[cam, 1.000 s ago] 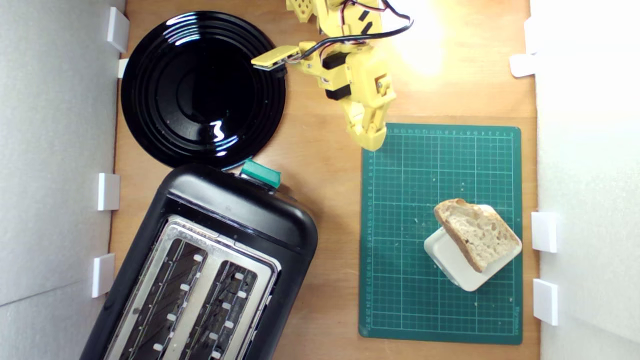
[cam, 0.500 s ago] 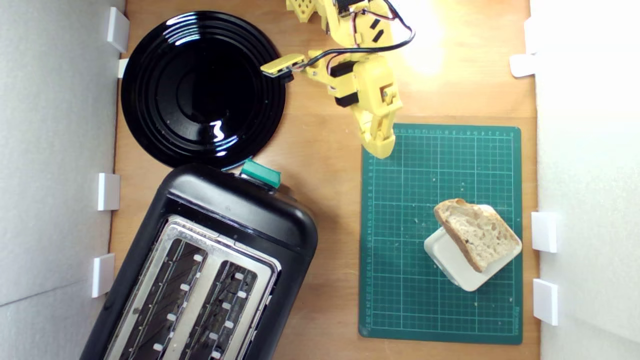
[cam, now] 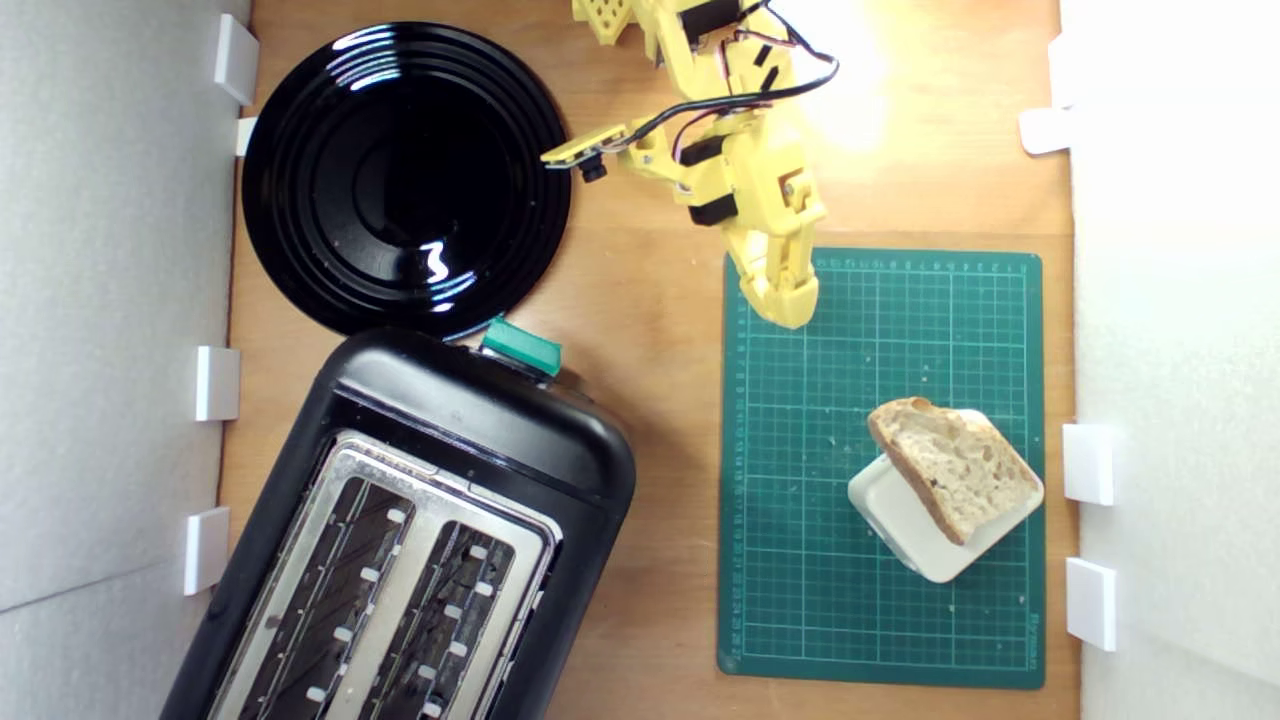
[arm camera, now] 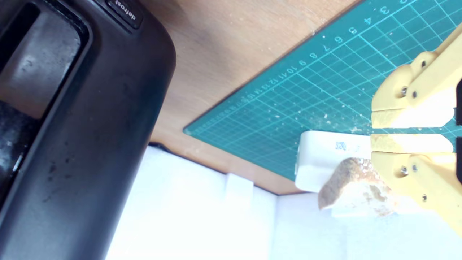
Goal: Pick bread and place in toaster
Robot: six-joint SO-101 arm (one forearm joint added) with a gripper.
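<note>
Wrist view only: gripper (arm camera: 373, 130) jaws nearly shut, empty, w/ "defrost" on glossy toaster (arm camera: 90, 126); holey crusty bread (cam: 950, 465) on white block (cam: 905, 525).

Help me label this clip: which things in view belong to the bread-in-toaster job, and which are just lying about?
Part of the job:
bread
toaster
gripper, jaws nearly closed, empty

Just lying about:
black plate
green mat
white block under the bread
white clips along the walls
</note>
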